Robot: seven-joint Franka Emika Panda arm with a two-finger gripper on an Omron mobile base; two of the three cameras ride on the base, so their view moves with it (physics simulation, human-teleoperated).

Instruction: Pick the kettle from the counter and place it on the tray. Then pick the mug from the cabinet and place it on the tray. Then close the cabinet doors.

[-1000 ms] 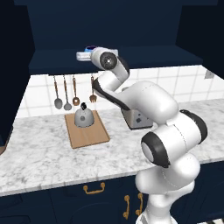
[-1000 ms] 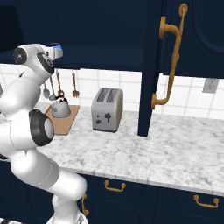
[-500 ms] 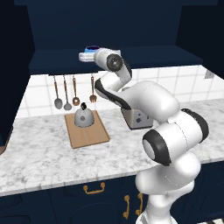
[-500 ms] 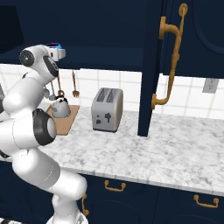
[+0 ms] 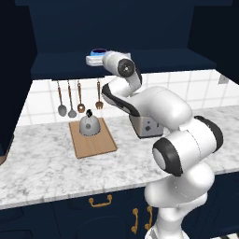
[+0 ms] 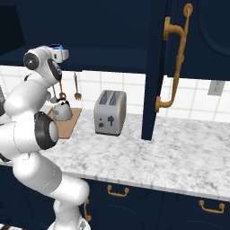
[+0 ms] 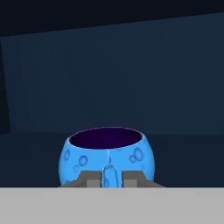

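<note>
Up at twelve o'clock in the left base view, the gripper reaches into the cabinet for the mug; the kettle already sits on the tray. From the right, the door hangs open. Hand view: fingers flank the mug's handle, jaws parted.

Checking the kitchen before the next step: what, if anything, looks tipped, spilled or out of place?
Nothing stands out. The kettle sits upright on the tray, and the mug stands upright in the cabinet.
</note>
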